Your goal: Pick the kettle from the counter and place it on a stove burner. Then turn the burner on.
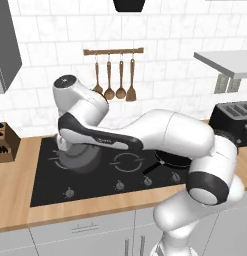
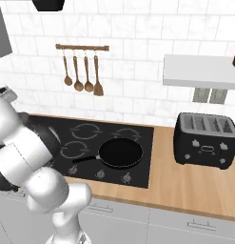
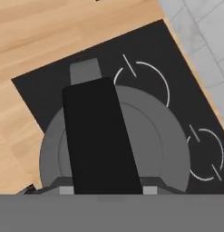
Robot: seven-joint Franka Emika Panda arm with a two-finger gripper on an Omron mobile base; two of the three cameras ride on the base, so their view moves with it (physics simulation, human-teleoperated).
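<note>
Kettle [image 3: 154, 140] over the black glass cooktop [image 1: 45, 185], centre frame in the hand view.
Held by its arched handle [image 3: 99, 136], body hanging level for setting down; tool grip cannot be told.

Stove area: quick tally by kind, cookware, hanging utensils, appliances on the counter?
Cookware: 2, the kettle and the pan
Hanging utensils: 4
Counter appliances: 1, the toaster
Total: 7

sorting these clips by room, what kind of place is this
A kitchen, rendered rather than real. A black glass cooktop is set into a tan wooden counter, wooden utensils hang on a tiled wall, and a black toaster stands nearby.
</note>
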